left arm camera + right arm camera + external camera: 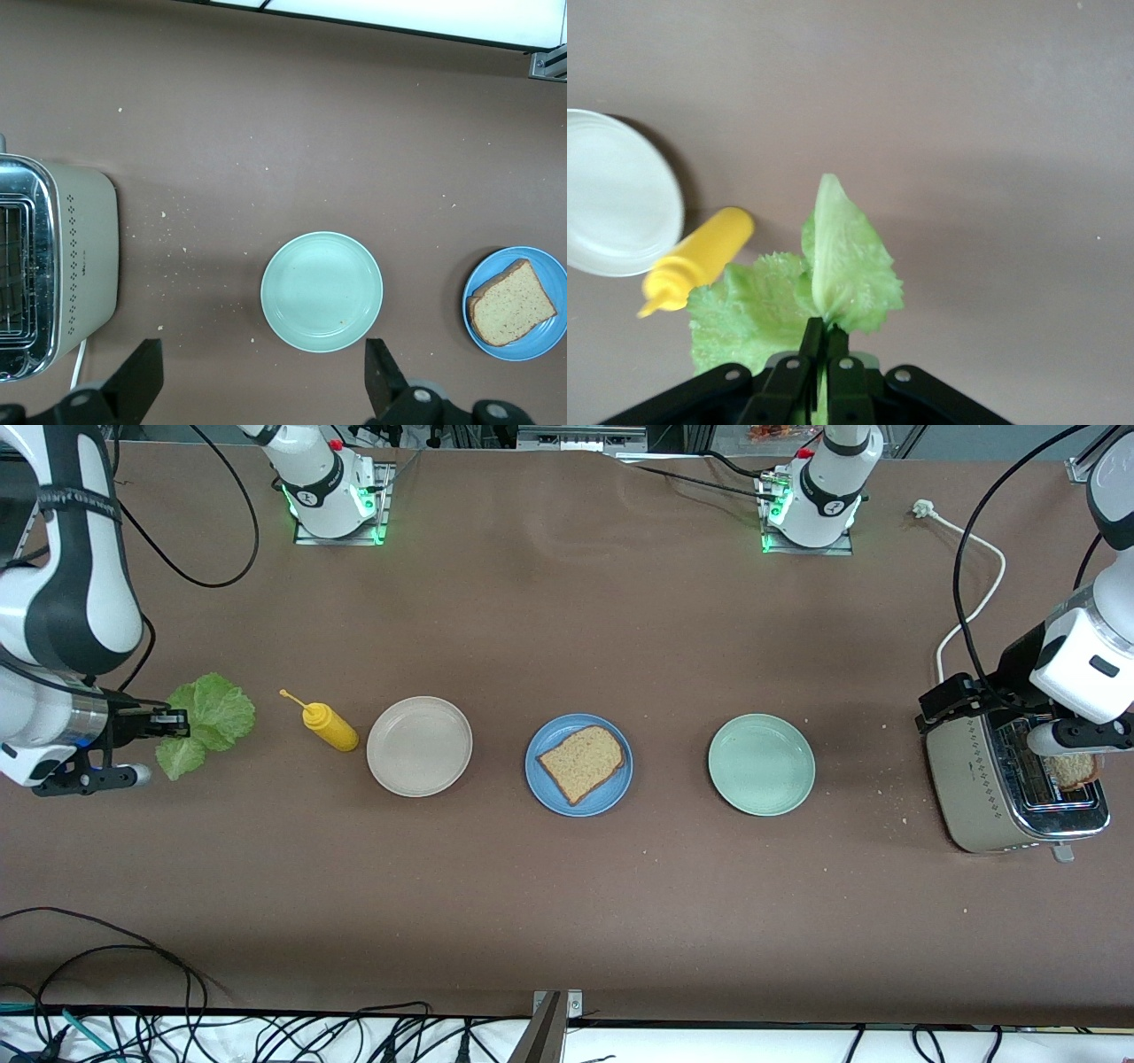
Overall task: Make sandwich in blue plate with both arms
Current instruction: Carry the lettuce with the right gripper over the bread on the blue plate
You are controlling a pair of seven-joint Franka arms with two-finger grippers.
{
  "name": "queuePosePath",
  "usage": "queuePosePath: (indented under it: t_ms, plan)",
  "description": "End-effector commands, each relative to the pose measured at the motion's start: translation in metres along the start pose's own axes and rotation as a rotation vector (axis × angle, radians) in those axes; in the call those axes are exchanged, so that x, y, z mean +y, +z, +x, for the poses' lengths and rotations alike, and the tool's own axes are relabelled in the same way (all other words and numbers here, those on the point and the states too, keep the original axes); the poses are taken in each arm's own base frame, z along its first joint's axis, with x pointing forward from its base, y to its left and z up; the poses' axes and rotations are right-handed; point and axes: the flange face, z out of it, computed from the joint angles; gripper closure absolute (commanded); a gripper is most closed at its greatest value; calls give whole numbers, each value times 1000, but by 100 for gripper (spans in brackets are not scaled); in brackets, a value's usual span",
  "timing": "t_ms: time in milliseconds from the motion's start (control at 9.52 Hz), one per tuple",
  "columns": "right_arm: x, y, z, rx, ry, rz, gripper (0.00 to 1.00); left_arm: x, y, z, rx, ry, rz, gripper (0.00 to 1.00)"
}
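The blue plate (542, 737) lies mid-table with one brown bread slice (582, 763) on it; both also show in the left wrist view, plate (532, 347) and slice (512, 303). My right gripper (182, 724) is shut on the green lettuce leaf (211, 716), high over the table at the right arm's end. In the right wrist view the fingertips (826, 332) pinch the leaf's (846, 261) stem. My left gripper (1085, 744) is open and empty (263, 390) over the toaster (1010, 788). A second bread slice (1074, 769) stands in the toaster slot.
A yellow squeeze bottle (328, 726) lies between the lettuce and a beige-white plate (419, 746). A pale green plate (761, 764) sits between the blue plate and the toaster. The toaster's white cord (974, 576) runs toward the left arm's base. Crumbs lie around the toaster.
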Motion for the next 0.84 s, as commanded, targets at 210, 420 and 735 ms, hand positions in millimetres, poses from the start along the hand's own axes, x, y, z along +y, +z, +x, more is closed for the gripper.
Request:
queuePosePath:
  t_ms: [210, 420, 735]
  plan:
    - [-129, -29, 15, -1, 114, 130, 100, 2, -8, -2, -2, 18, 14, 0]
    - [-218, -18, 22, 17, 246, 132, 100, 3, -8, -3, -3, 21, 14, 0]
    - [-337, 18, 28, 75, 365, 148, 100, -1, -8, -2, -2, 13, 15, 0]
